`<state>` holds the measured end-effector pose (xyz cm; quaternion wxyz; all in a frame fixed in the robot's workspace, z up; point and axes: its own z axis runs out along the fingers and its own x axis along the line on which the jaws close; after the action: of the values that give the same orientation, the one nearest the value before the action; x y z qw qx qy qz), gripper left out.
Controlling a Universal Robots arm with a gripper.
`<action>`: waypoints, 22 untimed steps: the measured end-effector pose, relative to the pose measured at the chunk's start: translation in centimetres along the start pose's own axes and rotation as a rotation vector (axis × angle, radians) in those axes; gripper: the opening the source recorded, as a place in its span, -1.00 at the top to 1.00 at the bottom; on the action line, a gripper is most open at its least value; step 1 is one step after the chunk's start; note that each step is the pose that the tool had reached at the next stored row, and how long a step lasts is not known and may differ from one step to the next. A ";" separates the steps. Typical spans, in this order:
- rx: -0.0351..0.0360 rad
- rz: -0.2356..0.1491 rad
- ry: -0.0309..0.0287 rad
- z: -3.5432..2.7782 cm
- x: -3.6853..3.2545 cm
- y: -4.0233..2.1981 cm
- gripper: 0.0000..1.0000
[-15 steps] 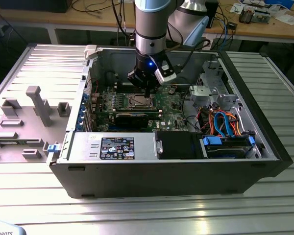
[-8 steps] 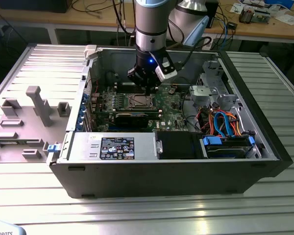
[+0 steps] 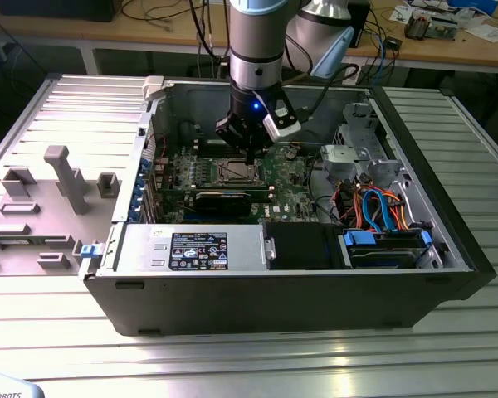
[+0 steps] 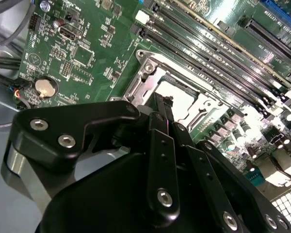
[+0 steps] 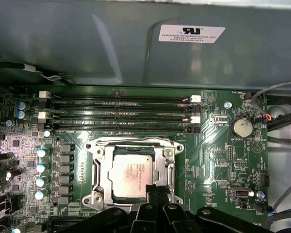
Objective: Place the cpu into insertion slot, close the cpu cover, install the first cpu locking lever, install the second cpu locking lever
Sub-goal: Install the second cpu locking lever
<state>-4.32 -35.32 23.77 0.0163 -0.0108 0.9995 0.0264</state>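
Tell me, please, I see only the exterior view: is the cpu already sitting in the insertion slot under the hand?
Observer: Yes. In the first wrist view the cpu lies flat in the insertion slot.
Operator: And the cpu cover?
Observer: The cpu cover lies down around the chip, and its window frames the metal top.
Operator: Where exactly is the hand?
Observer: The hand has its fingertips together at the cpu's edge. Whether they touch it, I cannot tell.
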 end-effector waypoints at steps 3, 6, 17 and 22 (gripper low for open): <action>-0.0001 0.000 -0.0001 0.00 0.00 -0.01 0.79; 0.0000 0.000 0.0000 -0.01 0.00 -0.10 0.79; 0.0000 0.000 0.0000 -0.01 0.00 -0.21 0.79; -0.0002 0.000 -0.0001 -0.04 0.02 -0.74 0.79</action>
<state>-4.33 -36.07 23.77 0.0163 -0.0109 0.9995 0.0265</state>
